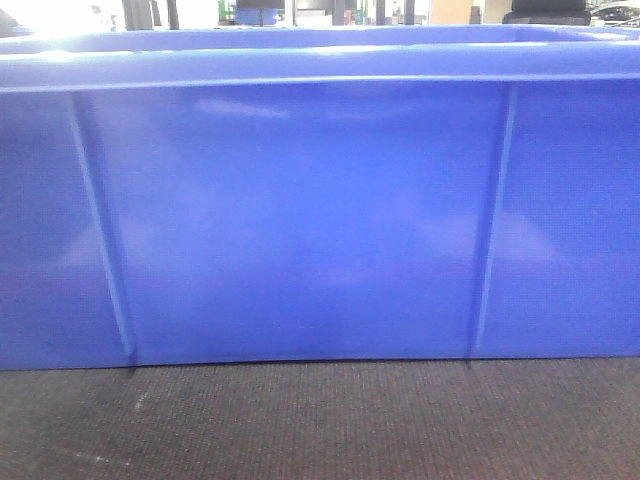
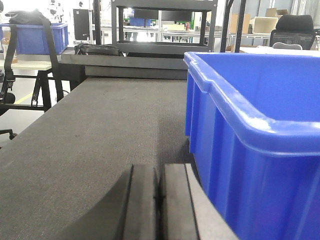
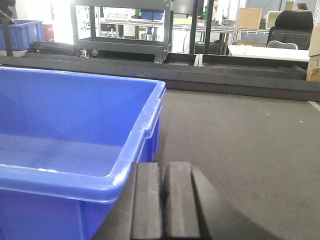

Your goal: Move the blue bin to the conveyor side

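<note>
A: Starting closest in, the left gripper [image 2: 160, 200] sits low over the conveyor side [image 2: 90, 145], its two dark pads pressed flat together, nothing between them – clenched on air.

B: And just beside it is the blue bin [image 2: 250, 150], its ribbed wall and rolled rim rising right next to those pads. Touching? Can't tell from the wrist view.

A: Other flank now: the right gripper [image 3: 164, 200] is the same story, pads pinched together and empty, hanging at the bin's opposite side, just off the rim corner.

B: The bin's inside looks bare from there, smooth blue floor. It stands upright on the woven grey belt surface, front wall filling the front camera.

A: Beyond the bin, the belt runs on to a black rail [image 3: 200, 75] at its far edge.

B: Farther back, past that rail, a black shelving cart [image 3: 125, 30], and well off, a second blue crate [image 2: 35, 37] on a stand
</note>
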